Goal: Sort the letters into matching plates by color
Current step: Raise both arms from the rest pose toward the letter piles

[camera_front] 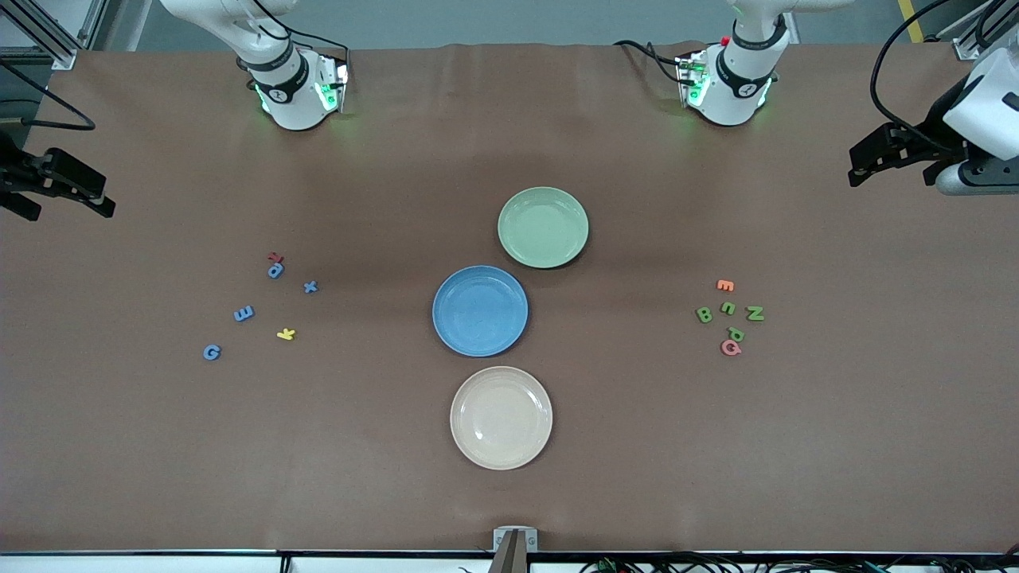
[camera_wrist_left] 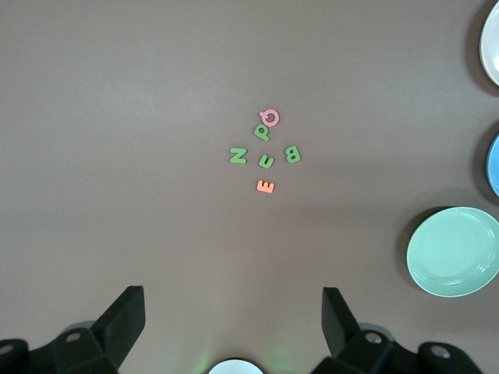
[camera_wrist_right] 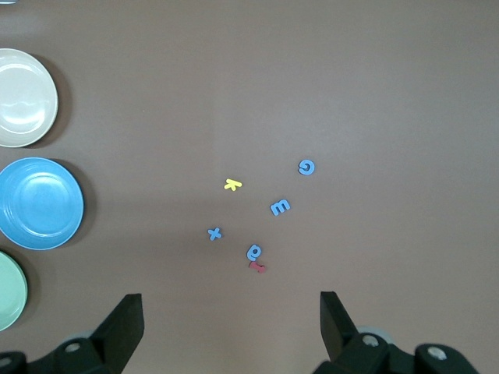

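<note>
Three plates lie empty in a row mid-table: pale green plate (camera_front: 543, 227), blue plate (camera_front: 480, 310), cream plate (camera_front: 501, 417) nearest the front camera. Toward the right arm's end lie several blue letters (camera_front: 244, 313), a red one (camera_front: 275, 257) and a yellow one (camera_front: 286, 334). Toward the left arm's end sit several green letters (camera_front: 728, 307), an orange one (camera_front: 724, 285) and a pink one (camera_front: 730, 348). My left gripper (camera_wrist_left: 234, 312) hangs open high over its end of the table. My right gripper (camera_wrist_right: 231, 312) hangs open high over the other end. Neither holds anything.
Both arm bases (camera_front: 290, 91) (camera_front: 728, 87) stand along the table edge farthest from the front camera. A small metal bracket (camera_front: 515, 541) sits at the edge nearest it, with cables below. Bare brown table surface separates the letter groups from the plates.
</note>
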Action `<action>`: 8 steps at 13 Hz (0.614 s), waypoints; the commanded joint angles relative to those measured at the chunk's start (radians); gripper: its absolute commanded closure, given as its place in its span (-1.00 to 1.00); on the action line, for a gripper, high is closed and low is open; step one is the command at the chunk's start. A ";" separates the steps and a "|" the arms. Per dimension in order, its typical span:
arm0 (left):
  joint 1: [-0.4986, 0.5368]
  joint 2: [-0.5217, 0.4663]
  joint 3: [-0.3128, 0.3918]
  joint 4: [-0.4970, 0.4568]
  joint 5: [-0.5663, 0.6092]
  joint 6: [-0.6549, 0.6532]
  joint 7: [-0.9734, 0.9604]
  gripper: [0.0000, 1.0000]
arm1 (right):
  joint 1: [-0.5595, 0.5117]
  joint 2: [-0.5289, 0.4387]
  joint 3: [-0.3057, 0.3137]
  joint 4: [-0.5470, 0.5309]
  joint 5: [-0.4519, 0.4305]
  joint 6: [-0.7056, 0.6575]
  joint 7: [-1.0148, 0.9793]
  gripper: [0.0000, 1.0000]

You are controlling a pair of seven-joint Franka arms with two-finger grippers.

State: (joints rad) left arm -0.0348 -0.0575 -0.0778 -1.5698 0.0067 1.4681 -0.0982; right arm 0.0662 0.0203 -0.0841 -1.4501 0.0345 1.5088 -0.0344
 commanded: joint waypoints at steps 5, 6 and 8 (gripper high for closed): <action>0.004 0.031 0.009 0.025 -0.014 -0.012 0.023 -1.00 | -0.017 0.007 0.015 0.017 -0.013 -0.009 0.002 -1.00; 0.004 0.047 0.009 0.025 -0.016 -0.005 0.029 -1.00 | -0.016 0.018 0.017 0.017 -0.012 -0.009 0.002 -1.00; 0.015 0.074 0.010 0.019 -0.016 0.035 0.035 -1.00 | -0.003 0.035 0.018 0.005 -0.012 -0.016 0.007 -1.00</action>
State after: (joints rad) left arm -0.0320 -0.0202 -0.0724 -1.5698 0.0066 1.4814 -0.0914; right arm 0.0663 0.0335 -0.0803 -1.4513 0.0345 1.5061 -0.0344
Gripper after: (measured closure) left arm 0.000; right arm 0.000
